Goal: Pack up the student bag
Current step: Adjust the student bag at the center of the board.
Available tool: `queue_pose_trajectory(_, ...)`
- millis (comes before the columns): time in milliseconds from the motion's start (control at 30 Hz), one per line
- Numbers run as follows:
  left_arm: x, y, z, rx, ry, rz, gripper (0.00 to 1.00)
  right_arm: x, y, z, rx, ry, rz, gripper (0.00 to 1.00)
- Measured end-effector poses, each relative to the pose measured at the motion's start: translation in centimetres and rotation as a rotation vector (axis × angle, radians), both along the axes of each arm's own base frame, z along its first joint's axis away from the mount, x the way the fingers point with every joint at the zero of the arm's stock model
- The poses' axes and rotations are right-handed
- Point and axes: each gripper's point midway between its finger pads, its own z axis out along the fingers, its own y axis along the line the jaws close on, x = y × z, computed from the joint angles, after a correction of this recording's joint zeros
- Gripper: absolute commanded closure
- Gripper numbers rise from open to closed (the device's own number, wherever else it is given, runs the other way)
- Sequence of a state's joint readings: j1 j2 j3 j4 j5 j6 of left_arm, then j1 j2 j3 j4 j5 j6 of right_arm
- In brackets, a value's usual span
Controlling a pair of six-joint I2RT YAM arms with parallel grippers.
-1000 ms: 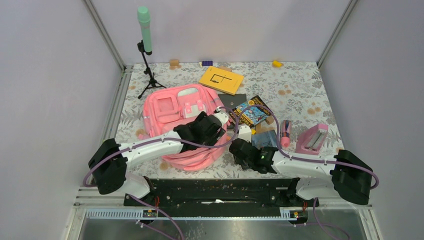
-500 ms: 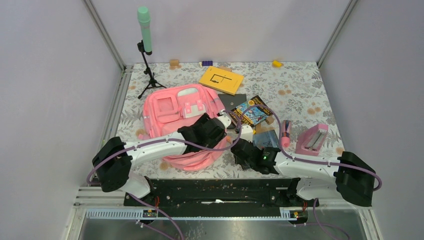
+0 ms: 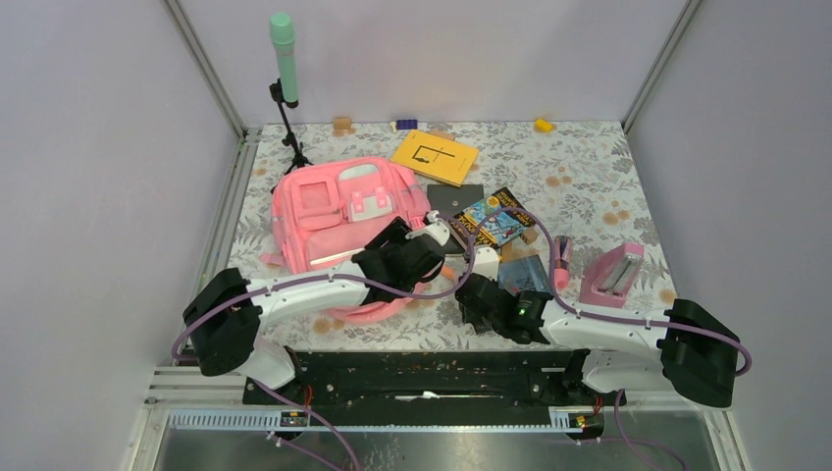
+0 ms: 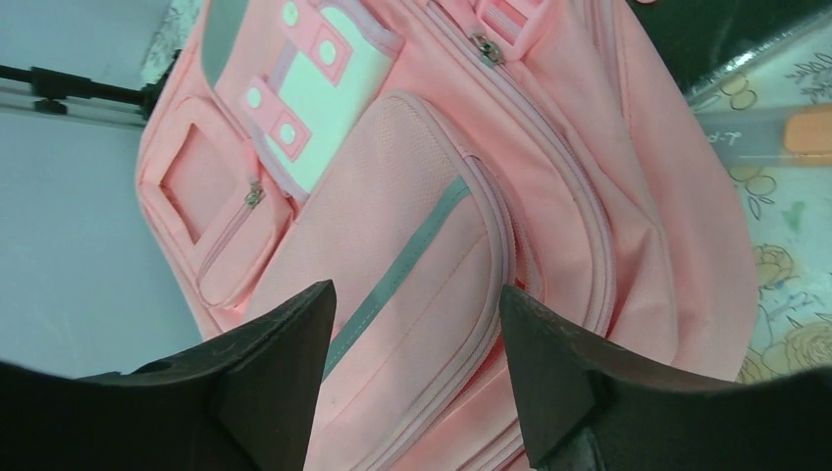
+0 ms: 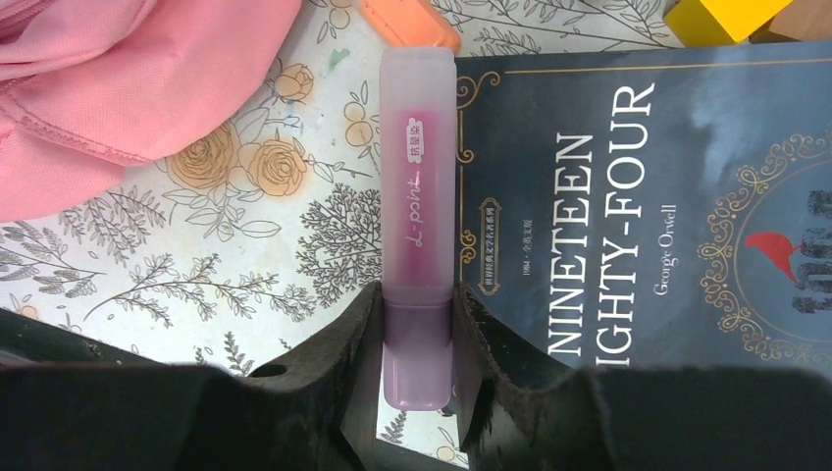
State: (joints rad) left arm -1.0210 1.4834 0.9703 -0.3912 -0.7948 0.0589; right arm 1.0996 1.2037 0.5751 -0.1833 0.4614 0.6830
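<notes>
The student bag (image 3: pixel 338 208), a big pink backpack, lies flat at the left middle, front pockets facing the camera. In the left wrist view the student bag (image 4: pixel 412 196) fills the frame, with its pale strip and zipped front pocket. My left gripper (image 3: pixel 378 253) is over the bag's front, right of its middle. Its jaws (image 4: pixel 417 378) stand apart with the pocket fabric showing between them. My right gripper (image 5: pixel 417 334) is shut on a purple highlighter (image 5: pixel 417 196), held just right of the bag above the flowered table (image 5: pixel 245 255); the right gripper (image 3: pixel 474 282) is near the table's front.
A "Nineteen Eighty-Four" book (image 5: pixel 667 196) lies right of the highlighter, an orange piece (image 5: pixel 407 22) just beyond its tip. Farther back lie a comic (image 3: pixel 494 221), a dark tablet (image 3: pixel 456 196) and a yellow notebook (image 3: pixel 435 157). A pink pencil case (image 3: pixel 613 275) sits right, a tripod (image 3: pixel 286 108) back left.
The bag has shifted back and left. The left jaws have narrowed a little. The right arm has barely moved.
</notes>
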Motion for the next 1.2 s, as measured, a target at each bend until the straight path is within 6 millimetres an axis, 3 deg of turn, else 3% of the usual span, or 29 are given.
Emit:
queue_pose_trajectory(167,0.6,0.6,0.9,0.035,-0.067,0.028,0.39,0.2,0.5,0.2,0.019,-0.007,0.002,0.97)
queue_pose_trajectory(233,0.8,0.9,1.2,0.048,-0.092,0.040,0.50,0.2,0.8,0.0,0.027,-0.005,0.006,0.98)
queue_pose_trajectory(333,0.9,1.4,1.2,0.071,-0.110,0.050,0.76,0.3,1.3,-0.3,0.035,0.003,0.009,0.98)
queue_pose_trajectory(400,0.9,1.7,1.0,0.084,-0.109,0.049,0.79,0.2,1.8,-0.6,0.050,0.016,0.016,0.98)
queue_pose_trajectory(433,0.9,1.7,0.9,0.086,-0.106,0.048,0.73,0.1,2.1,-0.7,0.058,0.020,0.019,0.97)
queue_pose_trajectory(533,0.8,1.6,0.6,0.082,-0.096,0.040,0.42,0.0,3.2,-1.1,0.094,0.038,0.029,0.89)
queue_pose_trajectory(667,0.5,1.6,0.4,0.018,-0.063,0.051,0.21,0.0,3.9,-1.9,0.103,0.059,0.032,0.56)
queue_pose_trajectory(767,0.5,2.3,0.8,-0.094,-0.028,0.096,0.15,-0.1,4.0,-2.6,0.096,0.074,0.030,0.33)
queue_pose_trajectory(833,0.4,3.1,1.2,-0.180,0.000,0.137,0.13,-0.1,4.1,-2.7,0.095,0.073,0.032,0.27)
queue_pose_trajectory(1033,-0.2,6.1,2.5,-0.459,0.072,0.290,0.07,0.2,3.8,-2.0,0.062,0.030,0.089,0.25)
queue_pose_trajectory(1200,-1.4,9.7,3.1,-0.650,0.137,0.406,0.03,0.7,4.7,2.1,0.068,-0.113,0.273,0.25)
